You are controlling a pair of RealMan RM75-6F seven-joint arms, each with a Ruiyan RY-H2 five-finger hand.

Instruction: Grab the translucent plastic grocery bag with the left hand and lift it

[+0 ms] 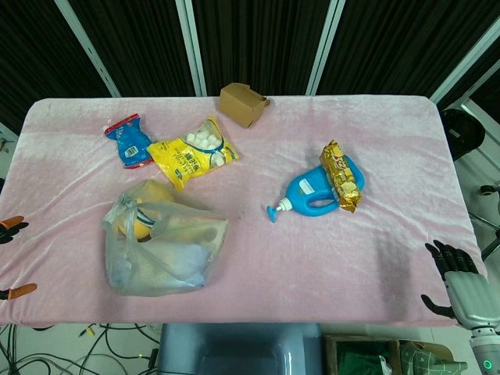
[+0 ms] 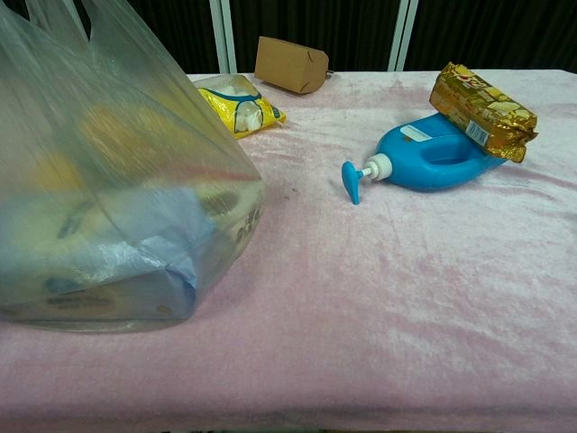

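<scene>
table [image 1: 328, 266] pink cloth | translucent plastic grocery bag [image 1: 160, 242] near left, lying filled | blue pump bottle [image 1: 316, 191] right of centre, gold packet [image 1: 342, 176] on it | right hand [image 1: 457, 273] near-right edge, fingers spread, holding nothing | left hand [image 1: 9, 226] left edge, only fingertips show, grasp unclear

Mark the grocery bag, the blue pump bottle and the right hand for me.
grocery bag [image 1: 168, 250]: head view, middle of its body.
pump bottle [image 2: 433, 162]: chest view, blue body below the handle.
right hand [image 1: 451, 269]: head view, the dark fingers.
</scene>
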